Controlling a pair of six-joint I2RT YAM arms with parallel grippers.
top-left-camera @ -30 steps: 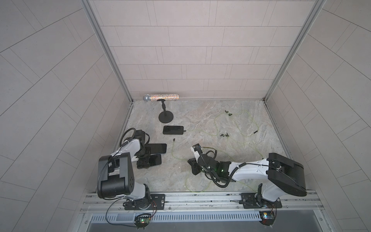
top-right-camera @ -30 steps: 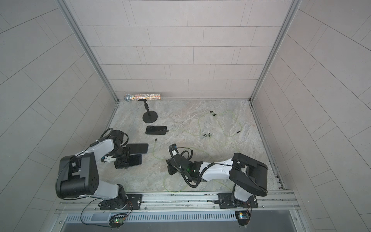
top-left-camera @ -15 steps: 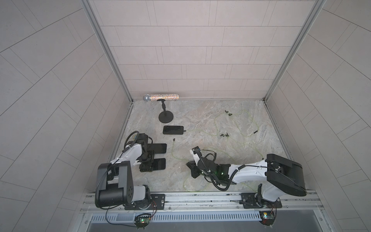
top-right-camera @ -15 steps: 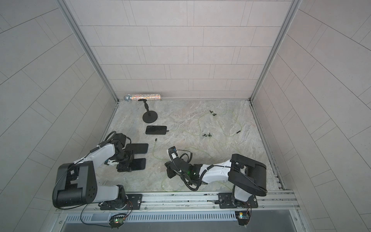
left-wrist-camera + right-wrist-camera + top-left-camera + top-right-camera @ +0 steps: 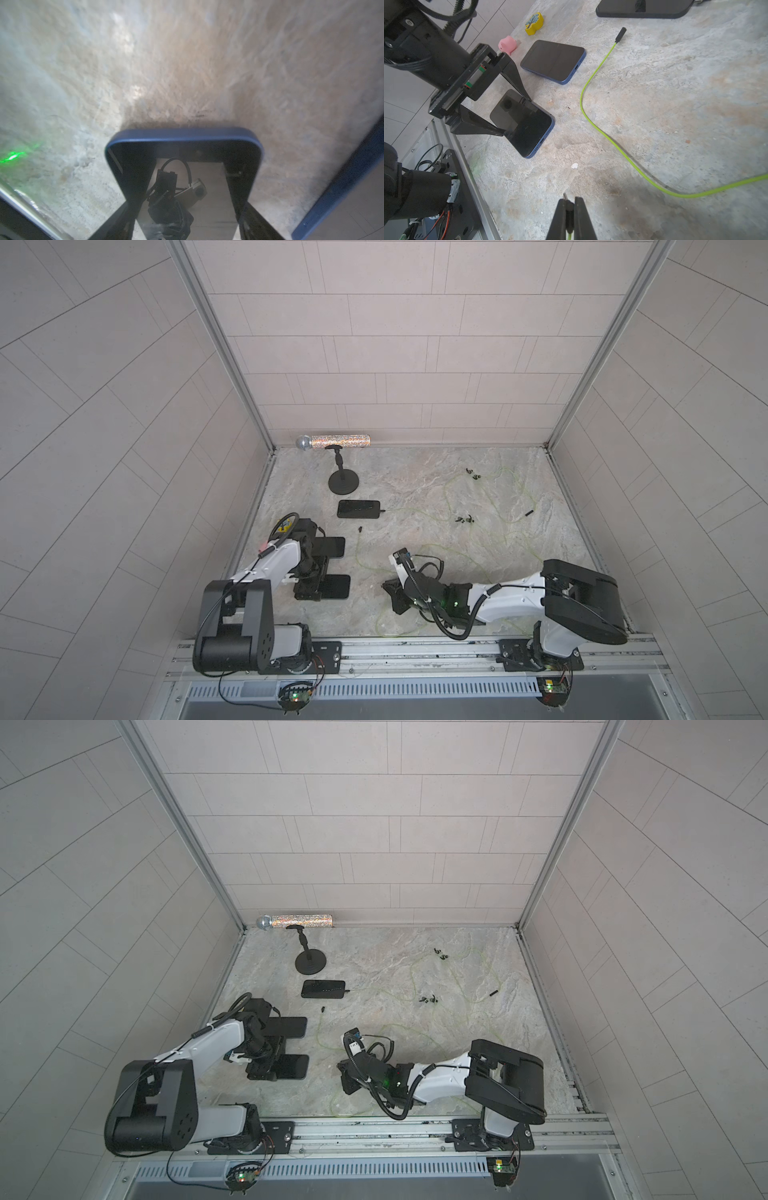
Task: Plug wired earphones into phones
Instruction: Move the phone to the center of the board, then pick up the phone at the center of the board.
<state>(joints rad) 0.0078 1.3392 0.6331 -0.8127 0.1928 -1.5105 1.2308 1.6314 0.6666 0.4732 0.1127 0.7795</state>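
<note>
Three dark phones lie at the left. The far phone [image 5: 358, 509] has a plug in its end. The middle phone [image 5: 332, 547] [image 5: 553, 60] lies free. My left gripper [image 5: 321, 585] [image 5: 186, 207] is shut across the near phone [image 5: 338, 587] [image 5: 523, 124], with a finger [image 5: 500, 131] against each long side. My right gripper [image 5: 387, 588] [image 5: 569, 204] hovers low to the right of it, shut on the black plug [image 5: 566, 205] of a yellow-green earphone cable. Another cable [image 5: 593, 122] ends in a loose plug [image 5: 620, 34] [image 5: 360, 528]. Earbuds [image 5: 465, 519] lie further back.
A black round-based stand [image 5: 344, 483] and a glitter microphone [image 5: 332, 441] are at the back left. A pink pig toy [image 5: 507, 44] and a yellow tree toy [image 5: 534, 22] sit by the left wall. Loose cable loops [image 5: 490, 497] cover the right half. The metal rail [image 5: 415, 649] runs along the front.
My left gripper has drawn the near phone toward the front rail, away from the middle phone. The right gripper has drifted slightly left with its plug.
</note>
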